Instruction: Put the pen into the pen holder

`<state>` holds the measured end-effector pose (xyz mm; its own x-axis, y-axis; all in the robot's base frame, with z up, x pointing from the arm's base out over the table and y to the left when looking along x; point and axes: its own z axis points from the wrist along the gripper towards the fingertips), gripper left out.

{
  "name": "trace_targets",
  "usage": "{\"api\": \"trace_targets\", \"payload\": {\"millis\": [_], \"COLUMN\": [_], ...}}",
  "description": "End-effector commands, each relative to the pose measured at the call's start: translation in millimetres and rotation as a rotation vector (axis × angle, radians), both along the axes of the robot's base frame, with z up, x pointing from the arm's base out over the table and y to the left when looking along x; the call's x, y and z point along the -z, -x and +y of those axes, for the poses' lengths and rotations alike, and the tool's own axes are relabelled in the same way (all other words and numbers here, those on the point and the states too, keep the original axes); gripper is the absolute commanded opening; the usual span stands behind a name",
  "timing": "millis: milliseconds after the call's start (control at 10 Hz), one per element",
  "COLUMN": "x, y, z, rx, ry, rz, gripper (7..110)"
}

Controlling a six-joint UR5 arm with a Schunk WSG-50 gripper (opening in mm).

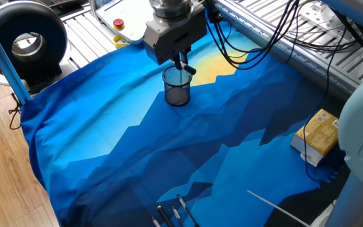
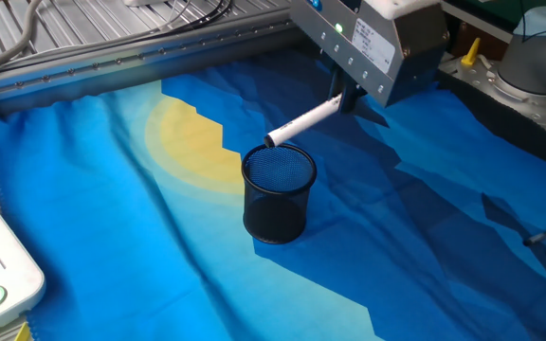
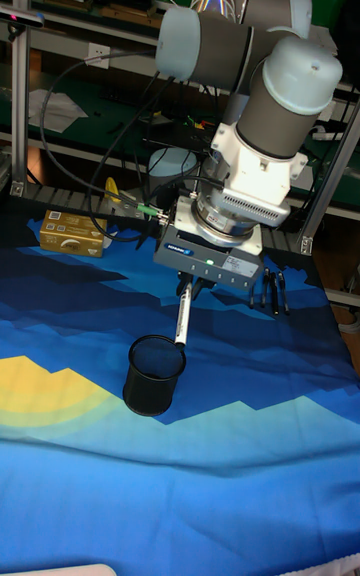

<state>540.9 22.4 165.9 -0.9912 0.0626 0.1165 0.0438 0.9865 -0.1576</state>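
Observation:
The pen holder (image 1: 177, 87) is a black mesh cup standing upright on the blue cloth, also seen in the other fixed view (image 2: 278, 194) and the tall fixed view (image 3: 153, 376). My gripper (image 2: 347, 98) is shut on the pen (image 2: 301, 123), a slim white marker held at a slant. The pen's lower tip hangs just over the cup's rim, at its far edge in the other fixed view and at its right edge in the tall fixed view (image 3: 182, 318). The gripper (image 3: 190, 284) sits close above and beside the cup (image 1: 180, 62).
A yellow box (image 1: 320, 133) lies at the cloth's edge. Dark pens (image 1: 172, 214) lie at the near end, and a long thin white strip sticks out from the arm. A black round device (image 1: 24, 41) and metal rails border the table. Cables hang behind the arm.

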Motion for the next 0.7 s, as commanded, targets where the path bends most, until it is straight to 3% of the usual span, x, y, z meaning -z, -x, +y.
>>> {"api": "trace_targets", "payload": {"millis": [0, 100, 600], "x": [0.7, -0.4, 1.2], "y": [11.4, 11.8, -1.5], "z": [-4, -10, -12], "rx": [0.002, 0.001, 0.014], "ry": [0.014, 0.037, 0.046], "rz": [0.044, 0.046, -0.011], "gripper": [7, 7, 7]}}
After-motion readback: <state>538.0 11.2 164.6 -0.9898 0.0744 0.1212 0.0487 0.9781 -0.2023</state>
